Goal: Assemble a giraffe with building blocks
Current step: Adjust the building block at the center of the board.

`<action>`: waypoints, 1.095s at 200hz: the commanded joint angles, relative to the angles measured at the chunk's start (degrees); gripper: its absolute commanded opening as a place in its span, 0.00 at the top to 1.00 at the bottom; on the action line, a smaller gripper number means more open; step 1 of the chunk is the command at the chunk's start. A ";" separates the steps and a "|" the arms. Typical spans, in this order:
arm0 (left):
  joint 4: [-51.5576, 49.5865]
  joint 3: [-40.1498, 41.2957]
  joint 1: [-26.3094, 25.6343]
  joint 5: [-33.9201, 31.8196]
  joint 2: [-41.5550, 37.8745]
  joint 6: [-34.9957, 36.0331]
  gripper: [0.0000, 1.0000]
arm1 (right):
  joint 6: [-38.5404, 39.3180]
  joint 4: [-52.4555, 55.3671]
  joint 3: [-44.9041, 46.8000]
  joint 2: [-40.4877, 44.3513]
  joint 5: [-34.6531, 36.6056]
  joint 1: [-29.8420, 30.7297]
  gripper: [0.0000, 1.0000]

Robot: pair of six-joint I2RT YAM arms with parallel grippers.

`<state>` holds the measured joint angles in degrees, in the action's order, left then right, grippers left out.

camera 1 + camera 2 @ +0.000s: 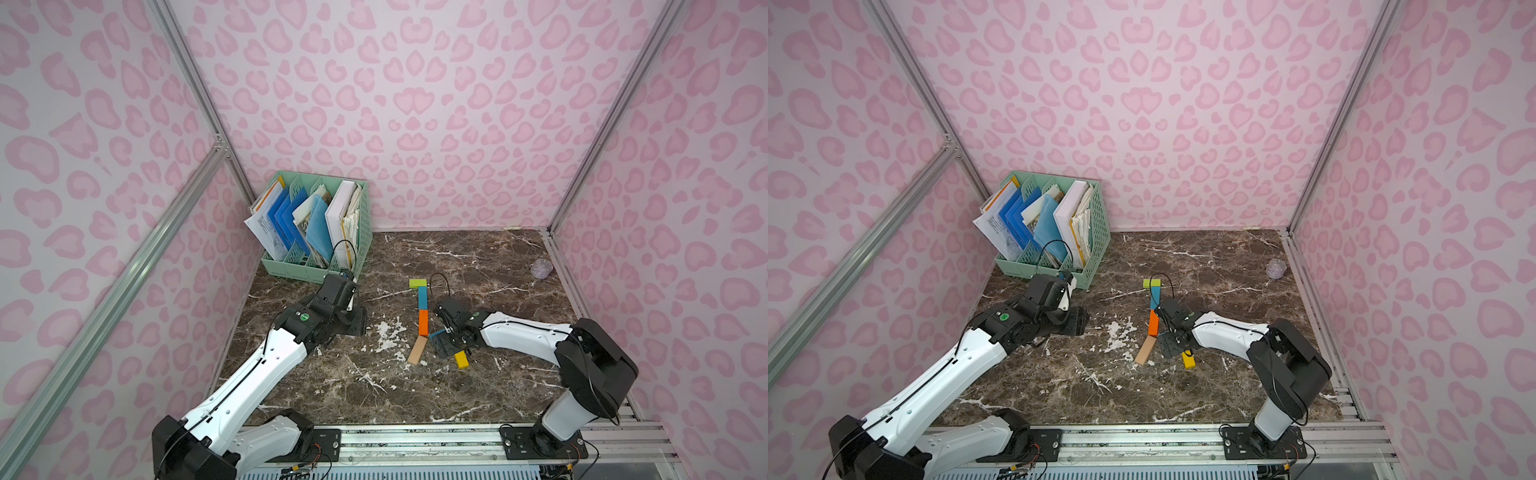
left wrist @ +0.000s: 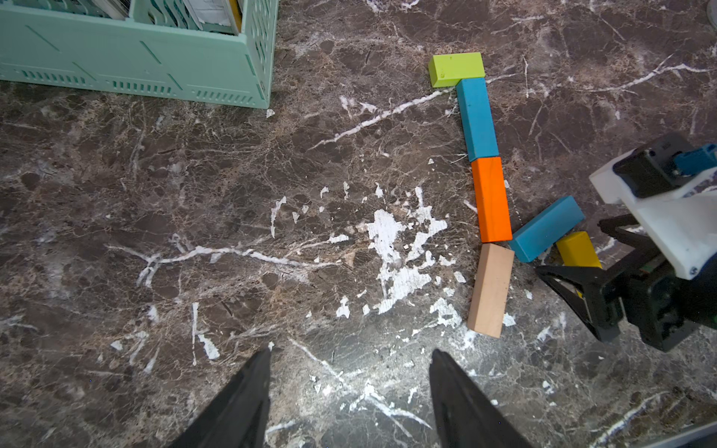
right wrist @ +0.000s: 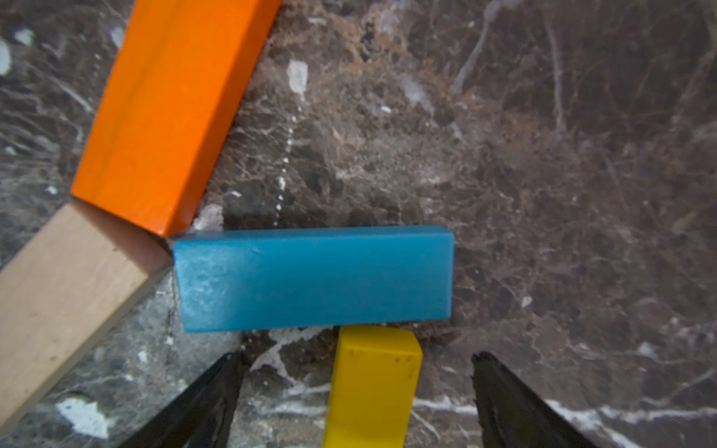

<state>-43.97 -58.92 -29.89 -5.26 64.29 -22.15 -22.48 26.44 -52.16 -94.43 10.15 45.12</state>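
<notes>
While the rack [image 1: 307, 270] holds blue folders [image 1: 286, 216] and what look like papers [image 1: 266, 228], the right gripper [image 3: 357, 355] straddles the yellow block [image 3: 372, 388] with jaws clear of it; the left gripper [image 2: 351, 351] gapes empty.

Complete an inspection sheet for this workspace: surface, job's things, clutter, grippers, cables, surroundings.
Surface: brown marbled tabletop, white scuffs.
Job's things: lime-green block, teal block, orange block, tan block chained flat; second teal block branching off; yellow block beside it.
Clutter: mint-green file rack with folders; small pale round object.
Grippers: left gripper open over bare tabletop; right gripper open, astride yellow block.
Cables: black cable loop at each wrist.
Surroundings: pink leopard-print walls, aluminium frame.
</notes>
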 commanded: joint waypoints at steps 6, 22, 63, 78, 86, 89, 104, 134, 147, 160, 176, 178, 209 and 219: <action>-0.39 -0.22 0.11 -0.10 -0.19 0.36 0.32 | -2.29 -0.77 -0.63 -0.72 -1.05 -0.21 0.05; -0.33 -0.12 0.10 -0.10 -0.30 0.34 0.32 | -3.19 -0.97 -0.90 -1.11 -1.19 -0.51 0.05; -0.33 -0.06 0.09 -0.10 -0.41 0.36 0.32 | -4.67 -1.30 -1.31 -1.63 -2.01 -1.68 0.05; -0.33 -0.14 0.09 -0.10 -0.35 0.36 0.32 | -5.00 -1.48 -1.46 -1.71 -2.45 -2.01 0.05; -0.35 -0.15 0.09 -0.08 -0.40 0.31 0.32 | -5.25 -1.60 -1.42 -1.78 -2.75 -2.26 0.05; -0.38 -0.14 0.11 -0.13 -0.40 0.35 0.32 | -5.29 -1.69 -1.41 -1.70 -2.95 -2.31 0.05; -0.38 -0.12 0.09 -0.11 -0.37 0.34 0.32 | -5.53 -2.13 -1.26 -1.68 -4.09 -2.74 0.05; -0.35 -0.08 0.09 -0.10 -0.39 0.29 0.32 | -5.97 -2.77 -1.14 -1.85 -5.46 -3.19 0.05; -0.33 -0.11 0.10 -0.10 -0.37 0.27 0.32 | -6.21 -2.95 -1.09 -1.97 -5.94 -3.28 0.05; -0.38 -0.10 0.17 -0.10 -0.35 0.26 0.32 | -6.42 -3.10 -1.17 -2.08 -6.51 -3.29 0.05; -0.36 -0.12 0.09 -0.13 -0.37 0.27 0.32 | -6.70 -3.14 -1.34 -2.40 -6.68 -3.38 0.05; -0.34 -0.14 0.09 -0.09 -0.35 0.27 0.32 | -6.74 -3.19 -1.29 -2.37 -6.78 -3.38 0.05; -0.33 -0.14 0.12 -0.06 -0.36 0.27 0.32 | -7.17 -3.23 -1.71 -2.86 -6.96 -3.55 0.05; -0.25 -0.01 0.09 -0.06 -0.38 0.27 0.32 | -7.24 -3.23 -1.86 -3.13 -6.91 -3.57 0.05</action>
<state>-43.97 -58.92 -29.85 -5.23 64.05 -22.15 -28.58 23.05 -53.65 -96.95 5.10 41.60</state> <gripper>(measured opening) 0.679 0.950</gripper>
